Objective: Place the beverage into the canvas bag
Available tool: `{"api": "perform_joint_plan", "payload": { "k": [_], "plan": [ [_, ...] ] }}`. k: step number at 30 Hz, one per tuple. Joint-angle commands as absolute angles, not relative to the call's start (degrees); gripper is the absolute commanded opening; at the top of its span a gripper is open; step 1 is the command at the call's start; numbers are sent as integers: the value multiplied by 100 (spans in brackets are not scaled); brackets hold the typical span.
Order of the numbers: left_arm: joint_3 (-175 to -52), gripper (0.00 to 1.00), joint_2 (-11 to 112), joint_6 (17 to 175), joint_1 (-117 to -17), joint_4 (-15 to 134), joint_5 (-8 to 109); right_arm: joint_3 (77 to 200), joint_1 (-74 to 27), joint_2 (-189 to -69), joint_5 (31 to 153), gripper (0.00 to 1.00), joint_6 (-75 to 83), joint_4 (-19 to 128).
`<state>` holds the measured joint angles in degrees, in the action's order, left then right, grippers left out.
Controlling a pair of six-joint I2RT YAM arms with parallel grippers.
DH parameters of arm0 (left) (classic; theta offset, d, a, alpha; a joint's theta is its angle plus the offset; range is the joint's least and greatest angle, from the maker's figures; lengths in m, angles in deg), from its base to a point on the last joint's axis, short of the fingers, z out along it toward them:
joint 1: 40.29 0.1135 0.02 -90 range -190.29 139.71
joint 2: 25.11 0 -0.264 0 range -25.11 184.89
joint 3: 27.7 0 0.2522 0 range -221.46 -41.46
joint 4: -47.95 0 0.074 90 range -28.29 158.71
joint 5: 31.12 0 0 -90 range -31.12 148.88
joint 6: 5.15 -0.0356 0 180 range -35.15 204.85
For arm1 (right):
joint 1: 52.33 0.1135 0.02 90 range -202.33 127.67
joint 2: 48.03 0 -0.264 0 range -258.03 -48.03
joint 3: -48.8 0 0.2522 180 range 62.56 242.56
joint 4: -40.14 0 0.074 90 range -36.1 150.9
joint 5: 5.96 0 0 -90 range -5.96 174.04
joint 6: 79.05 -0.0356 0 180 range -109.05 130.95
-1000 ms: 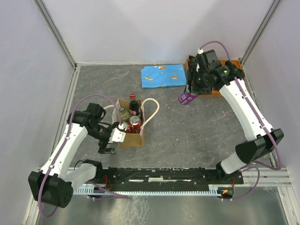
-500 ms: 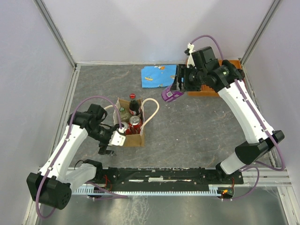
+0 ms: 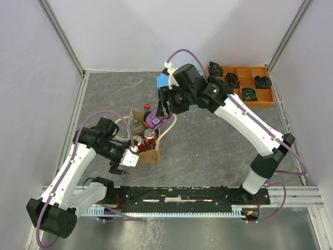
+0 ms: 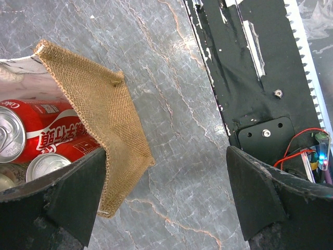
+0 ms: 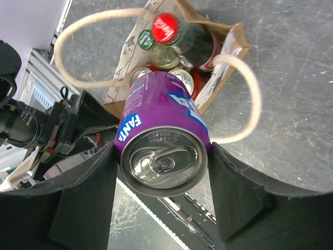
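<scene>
Straddling the near corner of the small tan burlap canvas bag (image 4: 112,114), the left gripper (image 4: 166,200) holds its fingers wide, pinching nothing, likely to steady it. Above the bag's far end the right gripper (image 5: 164,182) clamps a purple Fanta can (image 5: 156,120), poised for lowering. Inside, red cans (image 4: 47,125) and bottles (image 5: 182,34) crowd it; free room is hard to judge.
</scene>
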<state>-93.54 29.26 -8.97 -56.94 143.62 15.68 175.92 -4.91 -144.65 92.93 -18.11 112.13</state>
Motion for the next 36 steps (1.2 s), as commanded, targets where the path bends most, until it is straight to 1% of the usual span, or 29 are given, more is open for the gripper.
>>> {"api": "perform_joint_plan", "payload": {
  "k": [1, 15, 26, 31, 36],
  "plan": [
    [-9313, 99, 2809, -1009, -5752, 14541, 1247, 17962, -153, -14497, 9239, 0, -1725, 10631],
    [-9244, 98, 2712, -978, -5752, 14535, 1266, 18088, 719, -15262, 8864, 0, -1318, 10991],
    [-9405, 98, 2609, -932, -5752, 14531, 1154, 17719, 886, -15499, 8530, 0, -1116, 10877],
    [-10020, 97, 2695, -352, -5752, 14323, 880, 17584, 888, -15564, 8422, 0, -1094, 10822],
    [-10279, 96, 2537, 305, -5751, 14004, 828, 17391, 887, -15631, 8457, 0, -1060, 10754]
  ]
}}
